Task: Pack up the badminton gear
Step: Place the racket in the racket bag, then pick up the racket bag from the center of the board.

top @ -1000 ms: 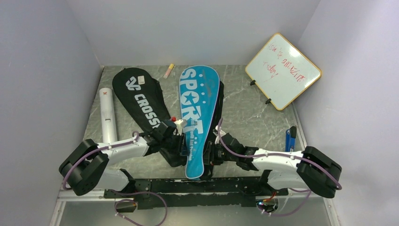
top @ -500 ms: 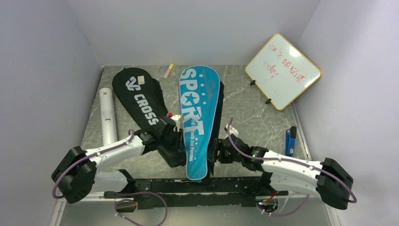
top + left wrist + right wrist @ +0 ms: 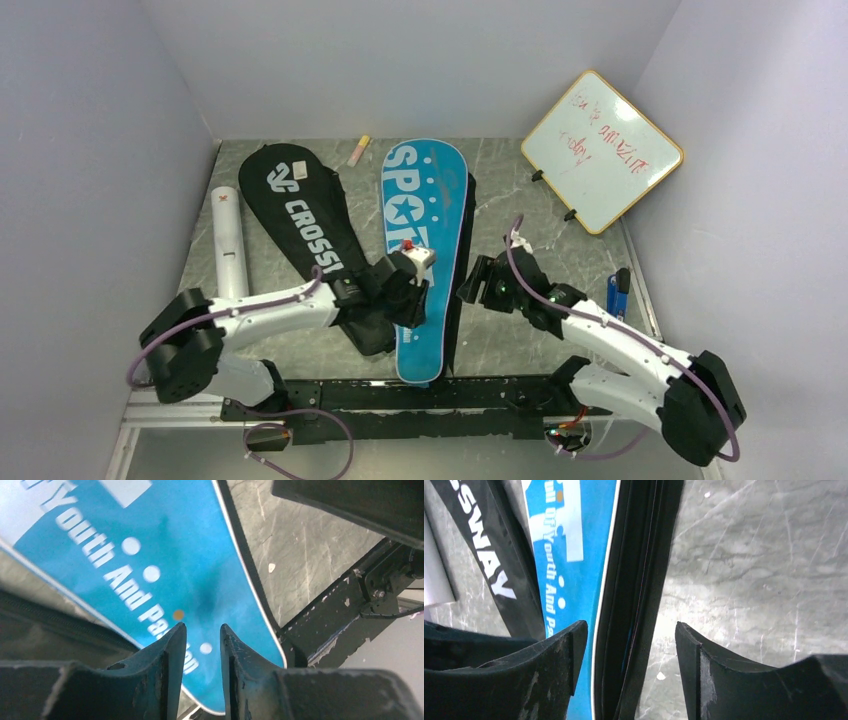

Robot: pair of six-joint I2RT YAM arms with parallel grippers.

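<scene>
The blue "SPORT" racket cover (image 3: 425, 210) lies lengthwise mid-table, a black layered edge (image 3: 634, 580) along its right side. The black "CROSSWAY" cover (image 3: 300, 210) lies to its left, and the white cardboard tube (image 3: 230, 250) is at far left. My left gripper (image 3: 415, 290) hovers over the blue cover's lower part (image 3: 165, 540), its jaws (image 3: 203, 627) a narrow gap apart with nothing between. My right gripper (image 3: 470, 285) is wide open (image 3: 631, 625) and straddles the black edge. Rackets and shuttlecocks are out of view.
A wood-framed whiteboard (image 3: 603, 150) leans at the back right. A small pink-yellow marker (image 3: 358, 150) lies at the back. A blue object (image 3: 619, 292) sits at the right edge. The black arm rail (image 3: 420, 395) runs along the near edge.
My left gripper moved right, from the black cover onto the blue cover. My right gripper moved away from the near edge, up along the blue cover's right side.
</scene>
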